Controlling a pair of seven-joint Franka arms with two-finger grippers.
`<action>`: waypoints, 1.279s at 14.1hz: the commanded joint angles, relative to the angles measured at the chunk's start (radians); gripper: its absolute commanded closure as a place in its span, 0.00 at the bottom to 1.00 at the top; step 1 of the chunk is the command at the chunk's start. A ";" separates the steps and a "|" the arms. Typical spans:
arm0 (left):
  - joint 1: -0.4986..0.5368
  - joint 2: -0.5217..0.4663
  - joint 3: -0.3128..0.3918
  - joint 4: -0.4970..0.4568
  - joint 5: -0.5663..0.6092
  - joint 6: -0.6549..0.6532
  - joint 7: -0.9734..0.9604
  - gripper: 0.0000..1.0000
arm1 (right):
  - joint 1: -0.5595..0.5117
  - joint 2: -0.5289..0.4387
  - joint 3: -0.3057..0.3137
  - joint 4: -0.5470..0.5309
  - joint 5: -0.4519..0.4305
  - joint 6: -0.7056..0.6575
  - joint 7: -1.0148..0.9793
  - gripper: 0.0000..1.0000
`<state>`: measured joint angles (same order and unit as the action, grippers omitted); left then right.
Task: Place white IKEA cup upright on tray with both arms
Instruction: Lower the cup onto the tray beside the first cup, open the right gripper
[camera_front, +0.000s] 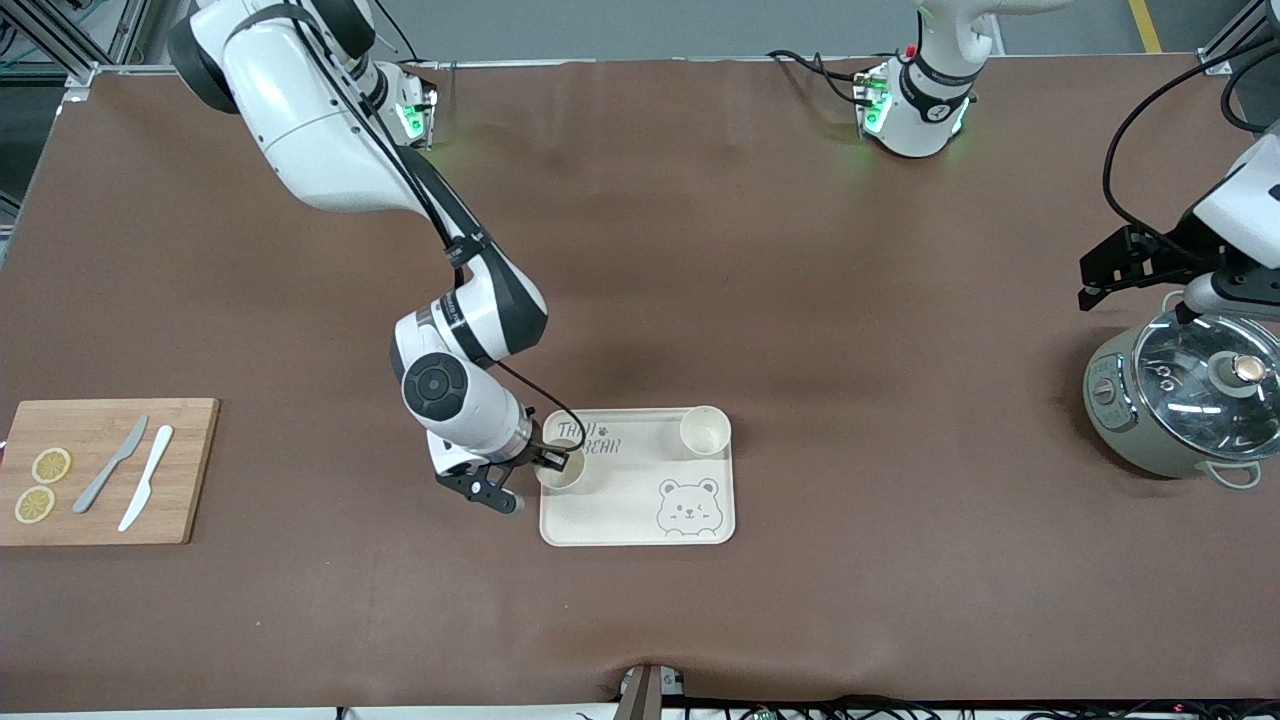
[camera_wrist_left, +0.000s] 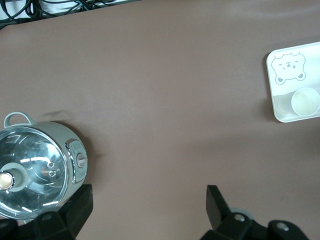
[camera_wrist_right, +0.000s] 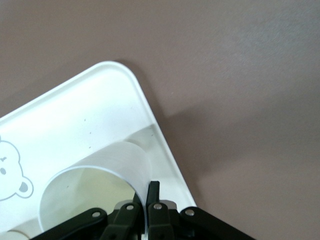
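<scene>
The cream tray with the bear drawing lies on the brown table. A white cup stands upright on the tray's corner toward the right arm's end. My right gripper is shut on this cup's wall, one finger inside the rim and one outside; the right wrist view shows the gripper, the cup and the tray. A second white cup stands upright on the tray's corner toward the left arm's end and also shows in the left wrist view. My left gripper is open and empty beside the pot, and also shows in its own wrist view.
A grey cooking pot with a glass lid stands at the left arm's end of the table. A wooden cutting board with two lemon slices and two knives lies at the right arm's end.
</scene>
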<state>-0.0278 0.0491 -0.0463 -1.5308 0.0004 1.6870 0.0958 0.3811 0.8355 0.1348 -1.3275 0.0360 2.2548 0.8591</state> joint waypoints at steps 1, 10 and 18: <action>0.002 -0.015 0.005 -0.017 -0.014 -0.029 -0.005 0.00 | 0.018 0.022 -0.009 0.011 0.016 0.023 0.014 1.00; -0.004 -0.025 -0.001 -0.006 -0.002 -0.069 -0.019 0.00 | 0.024 0.021 -0.011 0.013 -0.001 0.031 0.002 0.00; 0.000 -0.026 0.000 -0.006 -0.007 -0.069 -0.022 0.00 | -0.047 -0.316 -0.014 0.014 0.013 -0.447 -0.103 0.00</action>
<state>-0.0285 0.0390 -0.0459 -1.5343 0.0004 1.6323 0.0826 0.3694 0.6669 0.1148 -1.2613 0.0361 1.9532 0.8151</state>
